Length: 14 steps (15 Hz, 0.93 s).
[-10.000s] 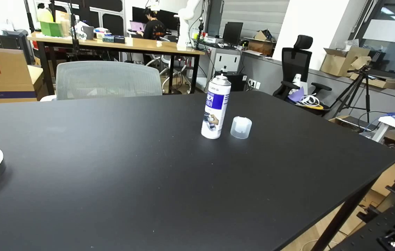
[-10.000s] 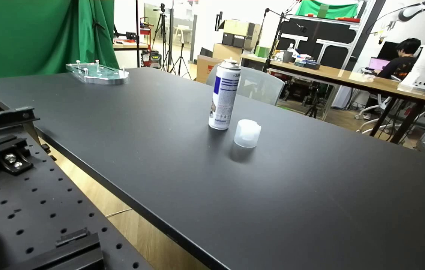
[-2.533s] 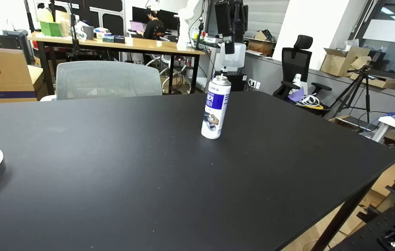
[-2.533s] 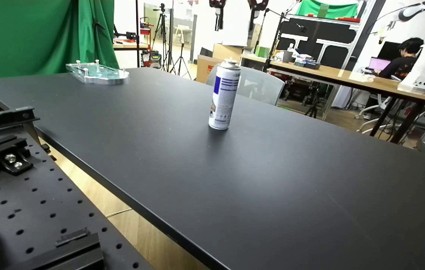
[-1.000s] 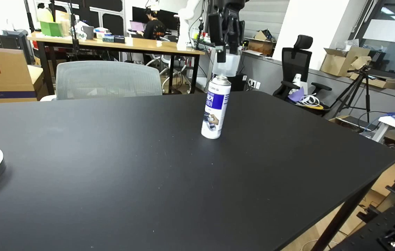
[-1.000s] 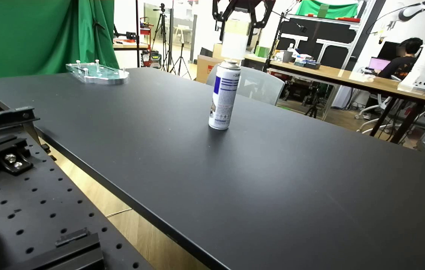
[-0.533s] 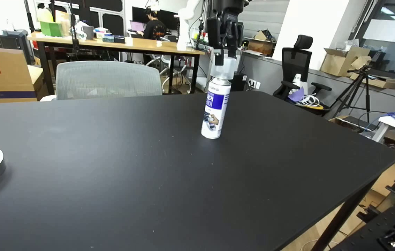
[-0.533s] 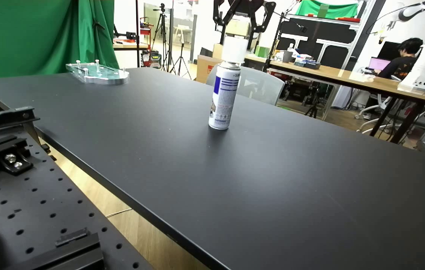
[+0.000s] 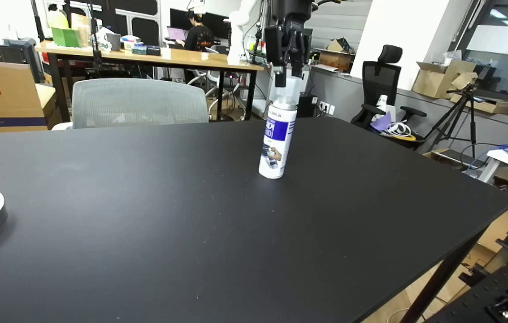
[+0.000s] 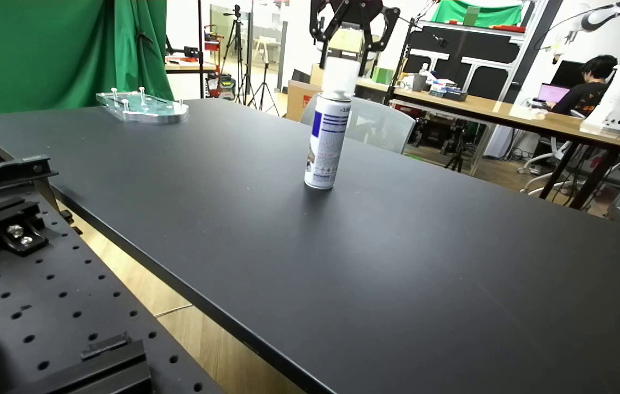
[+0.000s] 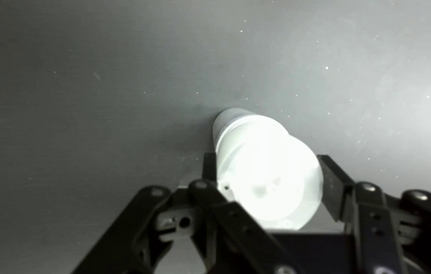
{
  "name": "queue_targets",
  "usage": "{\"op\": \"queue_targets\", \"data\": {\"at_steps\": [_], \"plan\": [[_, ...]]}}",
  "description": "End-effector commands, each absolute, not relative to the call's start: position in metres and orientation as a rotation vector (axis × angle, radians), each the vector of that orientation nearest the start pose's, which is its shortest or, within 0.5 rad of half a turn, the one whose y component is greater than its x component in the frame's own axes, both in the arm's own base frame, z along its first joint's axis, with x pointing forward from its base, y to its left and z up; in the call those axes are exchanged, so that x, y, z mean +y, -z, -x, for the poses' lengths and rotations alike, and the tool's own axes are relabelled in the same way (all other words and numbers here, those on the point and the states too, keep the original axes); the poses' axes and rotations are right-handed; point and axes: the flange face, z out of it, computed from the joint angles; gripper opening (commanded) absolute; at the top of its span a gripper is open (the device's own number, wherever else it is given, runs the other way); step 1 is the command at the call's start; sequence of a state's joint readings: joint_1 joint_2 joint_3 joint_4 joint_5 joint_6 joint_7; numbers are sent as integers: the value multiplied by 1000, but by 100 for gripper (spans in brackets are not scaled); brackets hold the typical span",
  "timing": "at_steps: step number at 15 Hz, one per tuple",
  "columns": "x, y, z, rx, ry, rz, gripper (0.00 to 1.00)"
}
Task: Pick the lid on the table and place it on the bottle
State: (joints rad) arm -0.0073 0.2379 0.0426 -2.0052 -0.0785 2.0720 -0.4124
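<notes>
The white bottle [image 9: 276, 143] with blue label markings stands upright on the black table [image 9: 168, 224]. Over its top sits the translucent whitish lid [image 9: 288, 95], its lower rim around the bottle's shoulder, the nozzle hidden inside. Whether the lid is fully seated I cannot tell. My gripper [image 10: 342, 68] comes from above, shut on the lid [image 10: 341, 77], one finger on each side. In the wrist view the lid [image 11: 272, 182] looks overexposed between the dark fingers [image 11: 210, 167], and the bottle [image 11: 223, 122] shows beneath it.
A grey mesh chair [image 9: 139, 103] stands behind the table's far edge. On the tabletop lies a clear plate with pegs [image 10: 143, 109]. A black perforated platform [image 10: 69, 295] with rails borders the near side.
Ten seconds ago the lid stood on the table beside the bottle. Later my gripper held it in the air. Over the last second gripper and lid have come down onto the bottle's top.
</notes>
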Motion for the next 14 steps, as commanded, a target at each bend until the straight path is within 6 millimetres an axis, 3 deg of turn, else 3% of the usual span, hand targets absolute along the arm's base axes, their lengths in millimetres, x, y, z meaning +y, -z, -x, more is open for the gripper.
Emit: {"op": "queue_targets", "data": {"at_steps": [1,14], "plan": [[18,-330,-579,-738,-275,3072,40],[18,-323,-576,-739,-349,3063,40]]}}
